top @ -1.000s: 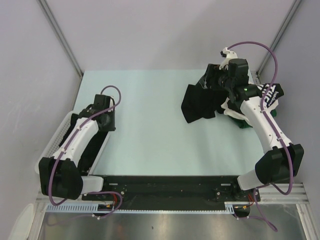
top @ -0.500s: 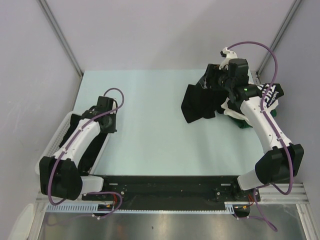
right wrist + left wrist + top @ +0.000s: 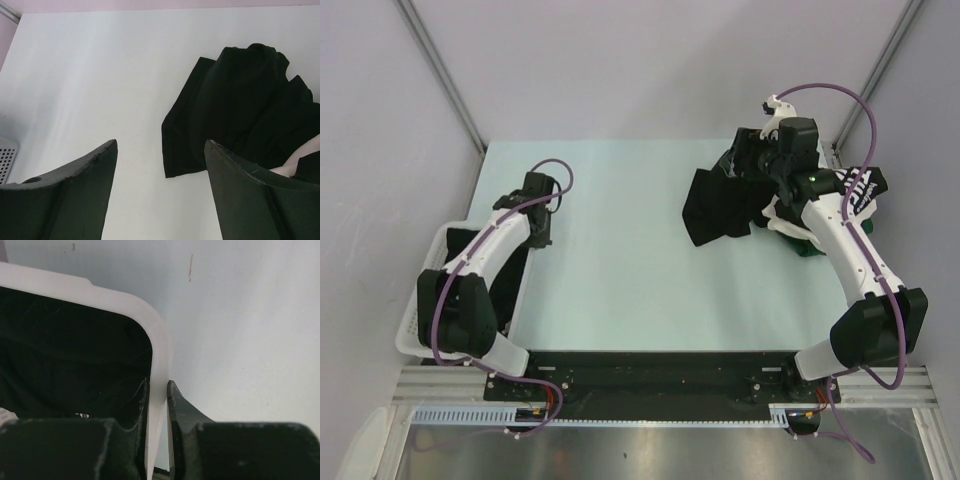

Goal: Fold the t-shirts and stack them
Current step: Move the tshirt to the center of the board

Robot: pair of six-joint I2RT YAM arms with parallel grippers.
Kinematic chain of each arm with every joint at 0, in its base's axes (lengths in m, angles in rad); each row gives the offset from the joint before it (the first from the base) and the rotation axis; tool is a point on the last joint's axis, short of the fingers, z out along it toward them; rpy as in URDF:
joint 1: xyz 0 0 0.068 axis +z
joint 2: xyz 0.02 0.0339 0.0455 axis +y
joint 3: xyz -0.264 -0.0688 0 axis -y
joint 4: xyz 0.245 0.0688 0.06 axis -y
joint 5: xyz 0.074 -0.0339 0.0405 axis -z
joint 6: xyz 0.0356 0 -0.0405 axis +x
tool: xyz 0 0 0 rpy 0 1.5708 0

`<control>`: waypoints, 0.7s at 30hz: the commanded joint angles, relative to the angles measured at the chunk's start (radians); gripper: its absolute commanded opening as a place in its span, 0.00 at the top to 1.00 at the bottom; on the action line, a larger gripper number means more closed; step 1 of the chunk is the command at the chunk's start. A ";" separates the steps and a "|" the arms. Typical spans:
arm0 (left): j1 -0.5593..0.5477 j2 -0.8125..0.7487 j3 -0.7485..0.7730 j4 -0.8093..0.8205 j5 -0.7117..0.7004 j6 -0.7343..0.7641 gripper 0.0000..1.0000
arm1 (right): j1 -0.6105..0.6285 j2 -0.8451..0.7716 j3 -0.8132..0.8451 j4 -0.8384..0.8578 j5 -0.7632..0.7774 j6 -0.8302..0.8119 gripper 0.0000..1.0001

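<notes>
Only dark cloth [image 3: 70, 360] shows inside the basket [image 3: 159, 347], perhaps a shirt; the right arm [image 3: 850, 250] hides part of the shirts [image 3: 720, 205] at the table's [image 3: 620, 230] far right; they lie black, white and green, crumpled, one flap spread flat leftward; the left gripper [image 3: 158, 387] clamps the basket rim; the right gripper [image 3: 160, 145] hangs wide apart above them.

A white mesh basket [image 3: 159, 347] rests at the left of the table [image 3: 620, 270].

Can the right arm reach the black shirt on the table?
Probably yes. The right arm hangs high above the black shirt with its jaws open, and nothing lies between them.
</notes>
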 commanded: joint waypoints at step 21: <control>0.112 -0.044 0.065 0.023 0.041 -0.001 0.70 | -0.014 0.020 -0.007 0.024 0.002 -0.010 0.23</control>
